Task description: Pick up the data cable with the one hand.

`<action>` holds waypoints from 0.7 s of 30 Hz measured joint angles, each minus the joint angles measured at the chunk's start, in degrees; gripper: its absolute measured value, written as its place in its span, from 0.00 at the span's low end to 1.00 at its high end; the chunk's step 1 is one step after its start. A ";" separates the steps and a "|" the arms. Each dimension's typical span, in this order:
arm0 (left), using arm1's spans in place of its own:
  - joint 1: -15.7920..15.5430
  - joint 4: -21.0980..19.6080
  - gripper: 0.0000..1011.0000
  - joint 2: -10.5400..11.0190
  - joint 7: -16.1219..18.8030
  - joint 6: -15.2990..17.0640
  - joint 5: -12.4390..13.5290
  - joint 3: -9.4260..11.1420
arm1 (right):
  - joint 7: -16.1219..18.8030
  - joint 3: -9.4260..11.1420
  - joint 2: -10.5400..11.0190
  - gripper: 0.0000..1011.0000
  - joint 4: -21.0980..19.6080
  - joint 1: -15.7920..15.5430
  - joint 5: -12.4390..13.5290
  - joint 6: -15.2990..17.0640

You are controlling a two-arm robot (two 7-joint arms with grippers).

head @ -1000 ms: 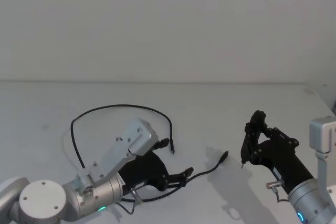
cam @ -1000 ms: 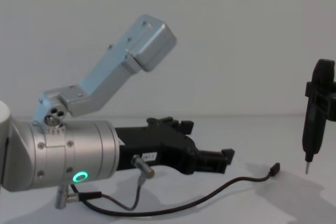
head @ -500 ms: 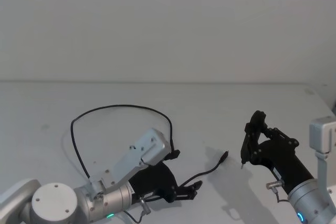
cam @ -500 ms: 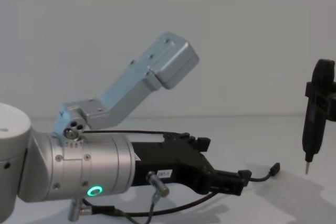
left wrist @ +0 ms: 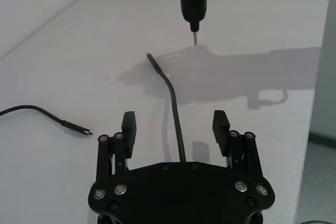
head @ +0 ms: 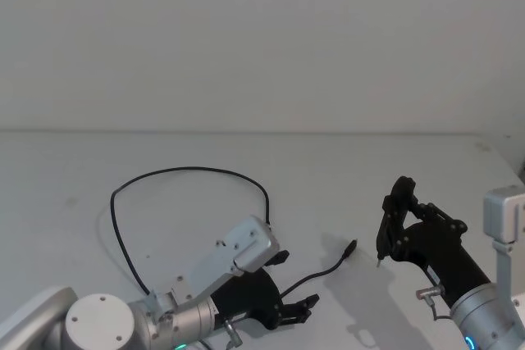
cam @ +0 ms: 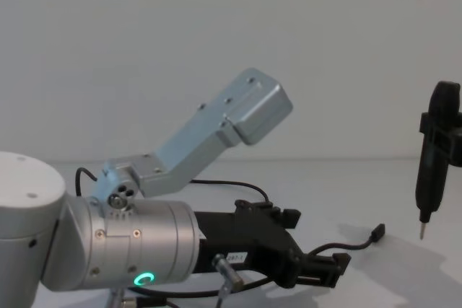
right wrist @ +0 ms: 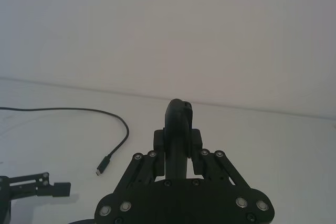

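Note:
The data cable (head: 189, 170) is a thin black cord looping across the white table, with one plug (head: 350, 245) lying near the right arm. My left gripper (head: 299, 305), the one hand, is low over the table and open. Its two fingers (left wrist: 129, 121) stand apart on either side of the cable (left wrist: 169, 85), which runs out between them without being clamped. The chest view shows the left gripper (cam: 328, 268) just behind the raised plug end (cam: 377, 234). The cable's other plug (left wrist: 79, 128) lies off to one side. My right gripper (head: 385, 235) holds a black screwdriver-like tool above the table, metal tip down.
The tip of the tool in the right gripper hovers just beyond the cable's near plug, a short way ahead of my left fingers. The white table (head: 426, 161) stretches back to a plain wall. The left arm's silver wrist housing (cam: 245, 110) rises above the gripper.
My left gripper has moved right and lower, and its open fingers now straddle the cable nearer the right-hand plug. The right arm and the cable have stayed put.

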 joint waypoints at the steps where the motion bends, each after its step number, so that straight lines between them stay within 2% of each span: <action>1: -0.02 0.09 0.88 -0.08 0.01 0.04 0.13 0.04 | 0.00 0.00 0.00 0.28 0.00 0.00 0.00 0.00; 5: -0.08 0.61 0.78 -0.49 0.03 0.19 0.60 0.32 | 0.00 0.00 0.00 0.28 0.00 0.00 0.00 0.00; 6: -0.10 0.78 0.73 -0.65 0.03 0.24 0.82 0.43 | 0.00 0.00 0.00 0.28 0.00 0.00 0.00 0.00; 9: -0.13 1.13 0.68 -0.90 -0.02 0.33 1.18 0.65 | 0.00 0.00 0.00 0.28 0.00 0.00 0.00 0.00; 11: -0.13 1.39 0.55 -1.12 -0.12 0.36 1.44 0.80 | 0.00 0.00 0.00 0.28 0.00 0.00 0.00 0.00; 13: -0.13 1.46 0.53 -1.18 -0.15 0.36 1.52 0.84 | 0.00 0.00 0.00 0.28 0.00 0.00 0.00 0.00; 15: -0.13 1.76 0.45 -1.43 -0.23 0.36 1.81 0.96 | 0.00 0.00 0.00 0.28 0.00 0.00 0.00 0.00; 16: -0.12 1.83 0.45 -1.48 -0.25 0.37 1.89 0.98 | 0.00 0.00 0.00 0.28 0.00 0.00 0.00 0.00; 18: -0.10 1.95 0.33 -1.61 -0.28 0.36 2.00 1.01 | 0.00 0.00 0.00 0.28 0.00 0.00 0.00 0.00; 21: -0.03 2.21 0.28 -1.85 -0.29 0.31 2.22 1.01 | 0.00 0.00 0.00 0.28 0.00 0.00 0.00 0.00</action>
